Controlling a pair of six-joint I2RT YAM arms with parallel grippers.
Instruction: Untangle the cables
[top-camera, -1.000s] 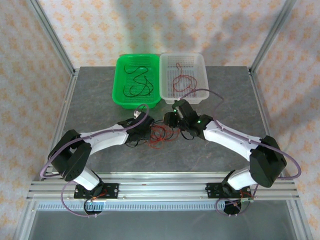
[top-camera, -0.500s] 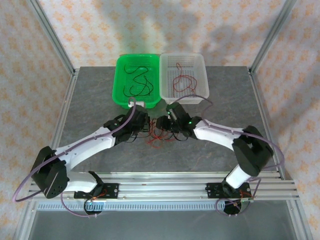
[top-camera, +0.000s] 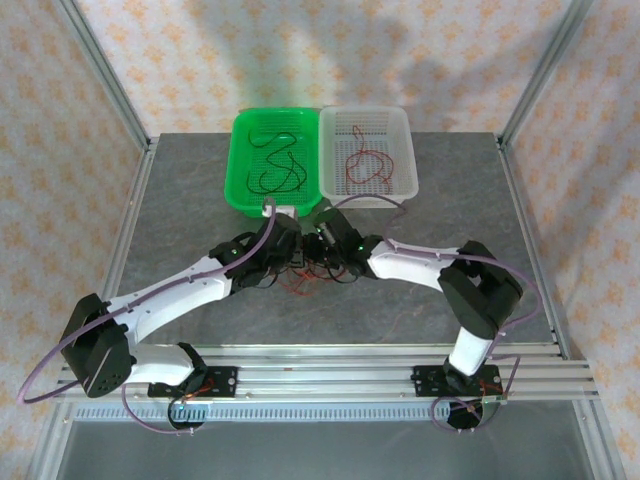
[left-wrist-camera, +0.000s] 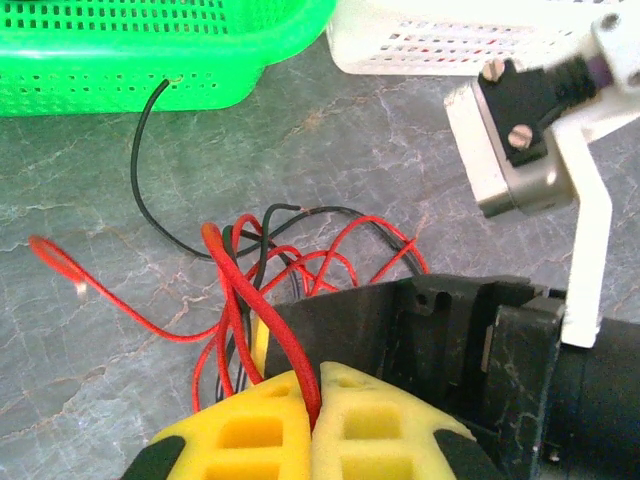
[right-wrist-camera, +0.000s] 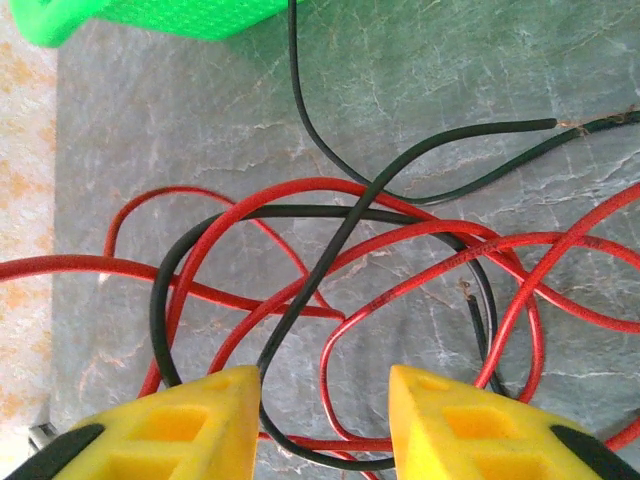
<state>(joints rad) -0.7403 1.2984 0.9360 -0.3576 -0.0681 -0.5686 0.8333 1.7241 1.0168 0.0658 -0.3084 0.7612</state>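
In the overhead view a loose tangle of red and black cables lies on the grey table at the centre of the frame, just below the two baskets and between the tips of the two arms. The left gripper extends toward it from the lower left. Its yellow fingers are pressed together on a red cable, which in the left wrist view rises from the pinch up and to the left through the knot. Other red and black strands fan out above it across the stone-patterned surface. The right gripper extends in from the right. Its jaws stand apart at the bottom of the right wrist view, with a red loop and a black cable running through the gap. That black cable meets the inner tip of the left-hand finger, and nothing is clamped. The green basket sits at upper centre of the overhead view with curled black wires inside. The white basket touches its right side and holds a red strand. One black end from the tangle reaches up to the green basket's near wall.
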